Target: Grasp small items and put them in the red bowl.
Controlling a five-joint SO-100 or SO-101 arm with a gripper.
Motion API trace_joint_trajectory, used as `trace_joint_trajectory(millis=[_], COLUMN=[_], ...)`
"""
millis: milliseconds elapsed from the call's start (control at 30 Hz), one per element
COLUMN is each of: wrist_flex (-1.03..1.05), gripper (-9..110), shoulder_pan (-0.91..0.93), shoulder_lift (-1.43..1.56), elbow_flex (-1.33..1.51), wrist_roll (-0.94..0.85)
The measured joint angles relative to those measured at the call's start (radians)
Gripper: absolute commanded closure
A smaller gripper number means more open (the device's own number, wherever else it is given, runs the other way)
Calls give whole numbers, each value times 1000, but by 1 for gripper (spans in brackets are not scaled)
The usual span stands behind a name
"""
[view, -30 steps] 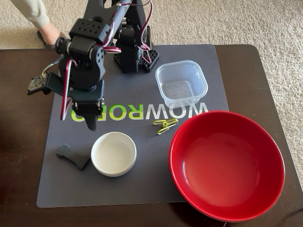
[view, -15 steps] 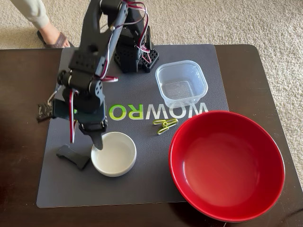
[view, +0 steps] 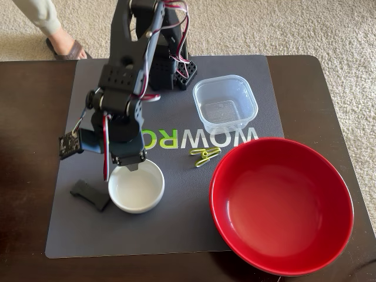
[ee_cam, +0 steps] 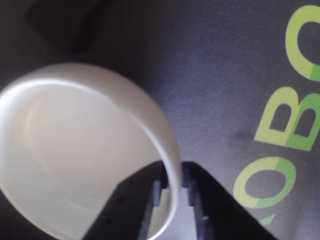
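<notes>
The dark wooden surface carries a grey mat printed with white and green lettering, and all task items lie on this mat. The arm reaches down over the near-left part of the mat in the fixed view, with a small circuit board hanging at its left side. The gripper straddles the rim of the small white dish: in the wrist view one finger sits inside the dish, the other outside, and the rim runs through the narrow gap between them, so the fingers are closed onto the wall of the dish or very nearly so. The dish holds nothing visible. Just to its left in the fixed view lies the dark grey oblong piece, close to the dish but apart from it. The yellow-green clip lies between the dish and the red bowl, touching neither. The clear plastic tub stands upright beyond the clip, near the far rim of the red bowl; it appears empty. The red bowl occupies the near-right area, overhanging the mat edge, and contains nothing. A sandalled foot stands on the carpet beyond the surface.
</notes>
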Motion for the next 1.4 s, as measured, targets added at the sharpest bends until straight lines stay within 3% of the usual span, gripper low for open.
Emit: trace_joint_trajectory(millis=[233, 400, 567, 700, 1000, 1200, 1233, 1333, 1400], wrist_flex=[129, 284, 499, 534, 538, 529, 535, 538, 538], gripper=[101, 101, 101, 101, 101, 101, 99, 76, 73], shoulder_pan=[-138, -247, -316, -394, -663, -761, -761, -761, -762], shoulder_lift=[163, 166, -32, -184, -492, -653, -693, -807, -838], elbow_flex=[-31, -233, -698, -1014, -1137, -1170, -1198, -1312, -1345], wrist_roll=[54, 92, 109, 186, 506, 629, 632, 595, 560])
